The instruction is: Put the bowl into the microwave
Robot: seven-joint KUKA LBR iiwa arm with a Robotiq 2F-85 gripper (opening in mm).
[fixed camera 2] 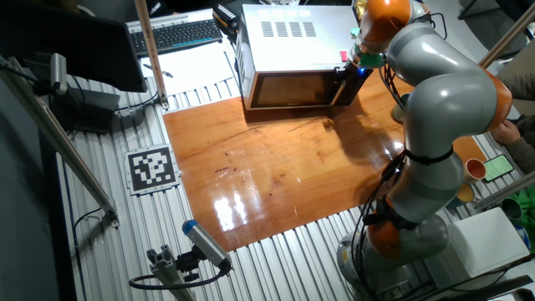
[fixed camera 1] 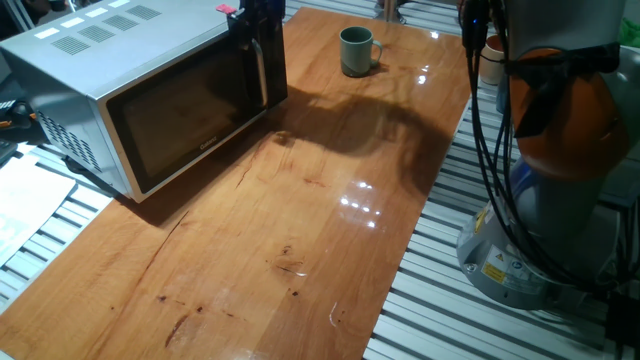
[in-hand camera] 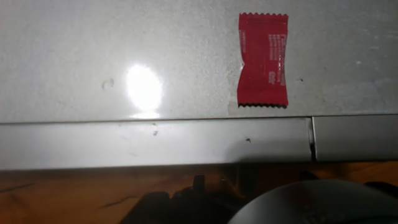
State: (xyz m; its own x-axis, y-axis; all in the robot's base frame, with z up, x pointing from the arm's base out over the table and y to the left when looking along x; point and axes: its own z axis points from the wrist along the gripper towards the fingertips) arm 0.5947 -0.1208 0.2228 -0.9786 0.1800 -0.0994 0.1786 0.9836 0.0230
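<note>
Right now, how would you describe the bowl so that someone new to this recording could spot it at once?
Start at the big silver-white microwave on the wooden table. Look past its handle side to the far end of the table, where the bowl stands upright and alone. It is a small grey-green bowl with one side handle, the only loose vessel on the wood.

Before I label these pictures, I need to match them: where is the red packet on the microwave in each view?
One fixed view: red packet on the microwave's top, at the handle-side corner beside the gripper.
The other fixed view: small red spot on the top's front right corner.
Hand view: upper right.
Shared landmark: the microwave's top front edge.
</note>
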